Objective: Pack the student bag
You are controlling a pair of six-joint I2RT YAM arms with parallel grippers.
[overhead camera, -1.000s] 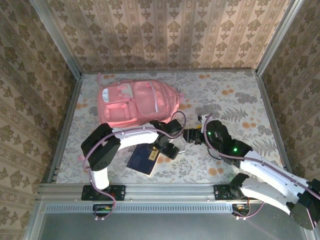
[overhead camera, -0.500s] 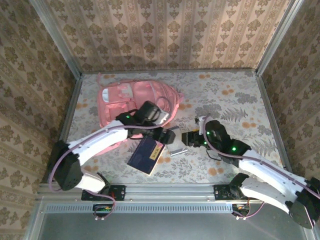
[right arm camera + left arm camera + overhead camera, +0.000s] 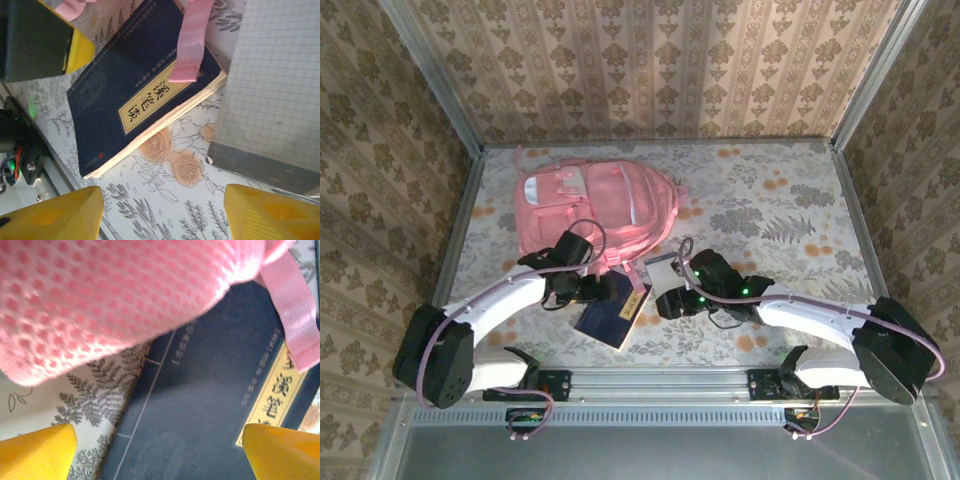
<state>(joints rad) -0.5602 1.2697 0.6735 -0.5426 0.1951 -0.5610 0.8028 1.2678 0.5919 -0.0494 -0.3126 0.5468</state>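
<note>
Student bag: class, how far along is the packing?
Done: nothing visibly packed. In hand: nothing; the left gripper and right gripper hover, jaws open, by the blue book. Left: book and grid notebook lie on the table, outside the student bag.

Table (image 3: 790, 200), floral-print cover. Upper left: student bag (image 3: 590, 205) lying flat. Lower centre: dark blue book (image 3: 610, 320), yellow title label. Grid-paper notebook (image 3: 280, 85) just right of it, not touching.
</note>
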